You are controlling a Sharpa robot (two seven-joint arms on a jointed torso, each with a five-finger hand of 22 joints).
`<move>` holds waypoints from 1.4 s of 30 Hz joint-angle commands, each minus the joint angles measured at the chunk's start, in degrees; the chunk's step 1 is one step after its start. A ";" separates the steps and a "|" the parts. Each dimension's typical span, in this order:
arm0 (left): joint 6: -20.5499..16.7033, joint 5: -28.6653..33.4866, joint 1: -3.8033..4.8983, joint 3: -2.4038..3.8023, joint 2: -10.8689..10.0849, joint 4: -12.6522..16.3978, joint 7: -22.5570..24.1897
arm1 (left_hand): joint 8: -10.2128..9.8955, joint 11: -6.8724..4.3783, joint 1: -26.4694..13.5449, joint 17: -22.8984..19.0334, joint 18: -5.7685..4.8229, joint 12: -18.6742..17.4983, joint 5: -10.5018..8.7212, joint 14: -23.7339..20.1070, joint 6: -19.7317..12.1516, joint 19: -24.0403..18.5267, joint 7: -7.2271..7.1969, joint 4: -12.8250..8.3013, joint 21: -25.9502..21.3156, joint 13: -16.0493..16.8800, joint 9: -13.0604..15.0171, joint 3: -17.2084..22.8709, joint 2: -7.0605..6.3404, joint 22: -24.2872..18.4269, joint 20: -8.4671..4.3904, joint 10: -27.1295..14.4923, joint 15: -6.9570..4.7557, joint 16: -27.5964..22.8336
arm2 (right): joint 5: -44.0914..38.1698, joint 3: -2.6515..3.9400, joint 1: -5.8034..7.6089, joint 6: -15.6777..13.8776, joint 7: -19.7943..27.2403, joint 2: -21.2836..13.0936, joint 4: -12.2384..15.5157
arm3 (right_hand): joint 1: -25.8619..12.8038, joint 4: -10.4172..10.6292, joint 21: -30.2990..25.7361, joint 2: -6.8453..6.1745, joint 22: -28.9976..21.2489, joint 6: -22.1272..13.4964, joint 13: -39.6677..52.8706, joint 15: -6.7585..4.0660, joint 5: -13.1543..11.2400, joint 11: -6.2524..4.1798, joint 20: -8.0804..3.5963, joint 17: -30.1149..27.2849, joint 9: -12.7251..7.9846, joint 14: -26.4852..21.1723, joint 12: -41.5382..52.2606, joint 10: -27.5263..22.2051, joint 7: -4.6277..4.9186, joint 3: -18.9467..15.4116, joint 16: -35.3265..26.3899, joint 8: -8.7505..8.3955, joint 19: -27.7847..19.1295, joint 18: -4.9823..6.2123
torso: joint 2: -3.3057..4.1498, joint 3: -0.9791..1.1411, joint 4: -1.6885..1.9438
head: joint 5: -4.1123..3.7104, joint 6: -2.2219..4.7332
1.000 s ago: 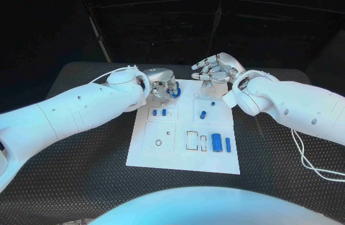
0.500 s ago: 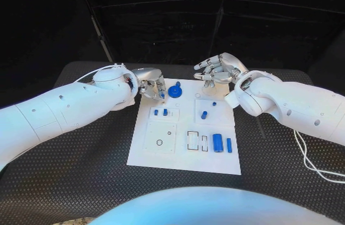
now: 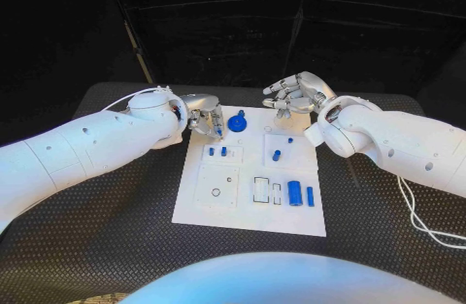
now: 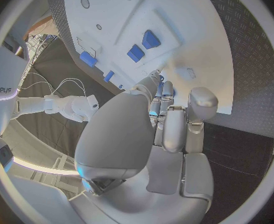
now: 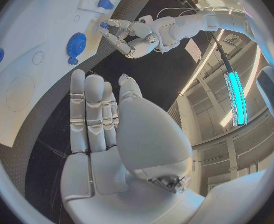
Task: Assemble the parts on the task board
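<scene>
The white task board [image 3: 248, 213] lies in the middle of the table. A blue gear [image 3: 238, 123] sits on its far left part, and it also appears in the right wrist view [image 5: 77, 45]. My left hand [image 3: 204, 120] hangs just left of the gear, fingers pointing down at the board's far left corner, holding a small blue peg. In the left wrist view its fingers [image 4: 171, 122] lie side by side above the board [image 4: 174, 15]. My right hand [image 3: 296, 94] hovers over the board's far edge, fingers spread and empty.
Two small blue pegs [image 3: 217, 152] stand on the board's left half and another peg [image 3: 276, 156] stands to their right. A thick blue cylinder [image 3: 294, 193] and a thin bar [image 3: 310, 196] lie at the near right. Black matting [image 3: 107, 216] surrounds the board.
My left hand has drawn back to the left, away from the blue gear; the gear lies free on the board. The right hand has hardly moved.
</scene>
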 commanded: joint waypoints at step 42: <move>2.22 0.37 -0.98 0.00 1.91 -1.82 -0.81 | -0.60 0.10 -0.20 -0.30 -0.75 -0.84 0.16 0.64 0.51 -0.16 0.07 -0.11 -0.56 0.11 -0.20 0.78 -0.58 -0.30 0.03 0.46 -0.11 0.14 | -0.10 0.03 0.09 0.26 0.67 0.13 0.10 | 0.15 0.16 -0.41 0.57 -0.09 -0.20 -0.10 0.05 0.28 -0.15 -0.01 0.17 0.12 -0.10 -0.07 -0.31 -0.10 0.13 -0.12 0.44 0.43 0.71 | -0.01 0.01 0.01 | -0.14 0.00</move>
